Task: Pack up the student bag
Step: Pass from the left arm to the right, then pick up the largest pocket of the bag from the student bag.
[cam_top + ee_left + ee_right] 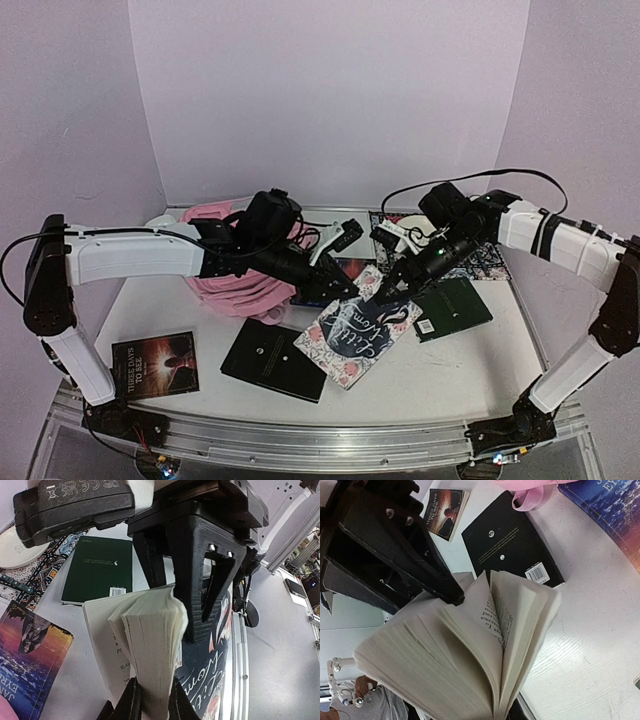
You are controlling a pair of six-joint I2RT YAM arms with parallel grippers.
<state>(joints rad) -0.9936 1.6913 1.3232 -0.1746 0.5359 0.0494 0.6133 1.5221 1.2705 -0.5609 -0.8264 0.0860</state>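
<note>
The student bag [232, 282], soft and pink, lies slumped at the back left under my left arm; one of its straps [532, 497] shows in the right wrist view. A floral "Little Women" book [362, 338] sits tilted at mid-table with both grippers on it. My left gripper [345, 290] [155, 702] is shut on the thick block of pages [152, 630]. My right gripper [385, 292] [507, 715] is shut on the opposite edge, where the pages [470, 655] fan open and hide its fingertips.
A green book [455, 305] lies right of the grippers and a black book [272, 362] lies in front of the bag. A "Three Days" book [155, 365] rests front left. A blue book [25, 655] and a patterned one [490, 260] lie further back.
</note>
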